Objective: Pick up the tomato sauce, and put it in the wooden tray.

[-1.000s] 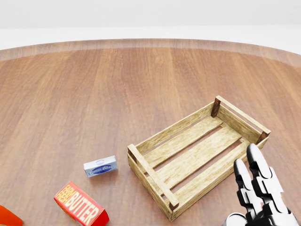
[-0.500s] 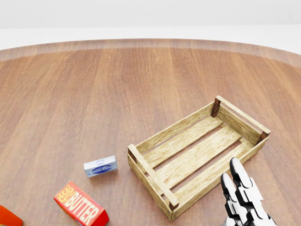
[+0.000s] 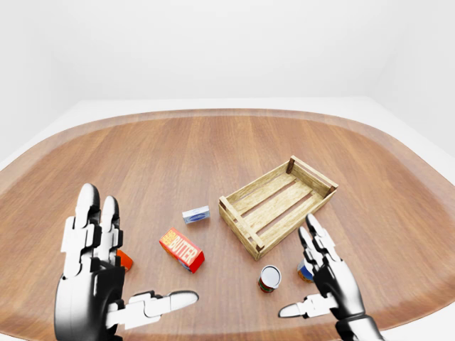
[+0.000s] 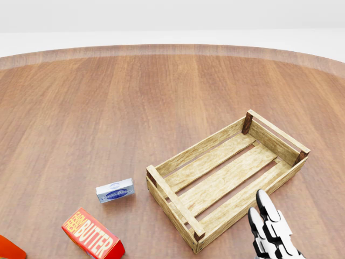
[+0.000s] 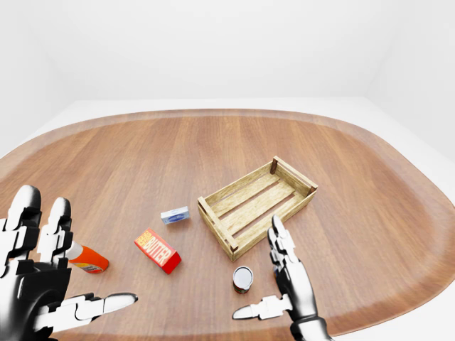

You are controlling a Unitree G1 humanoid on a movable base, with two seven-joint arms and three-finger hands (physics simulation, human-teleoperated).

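The left robot hand (image 5: pixel 43 284) covers one end of the orange-red bottle (image 5: pixel 88 260) in the right-eye view, so only its white neck and red body show, lying on its side on the bench (image 5: pixel 213 149). In the left-eye view that bottle is almost wholly hidden behind the same hand. A small blue-labelled thing (image 3: pixel 305 271) peeks out from behind the right robot hand (image 3: pixel 328 277) in the left-eye view; too little of it shows to tell what it is. The head view cuts off the right hand at the bottom edge, showing only fingertips, and cuts off the bottle at the lower left corner.

The can (image 5: pixel 243 279), which looks to be the tomato sauce, stands upright on the bench, just below the near corner of the wooden tray (image 5: pixel 257 204) and just left of the right hand, not touching it. Its label is too small to read.

Both hands are raised with palms facing inward, fingers spread and straight, thumbs pointing toward the middle; neither holds anything. The right hand hovers beside the can, its fingertips pointing up toward the tray.

A red butter box (image 5: pixel 158 250) lies to the left of the can, and a small grey-blue packet (image 5: pixel 175 215) lies between that box and the tray. The tray holds nothing.
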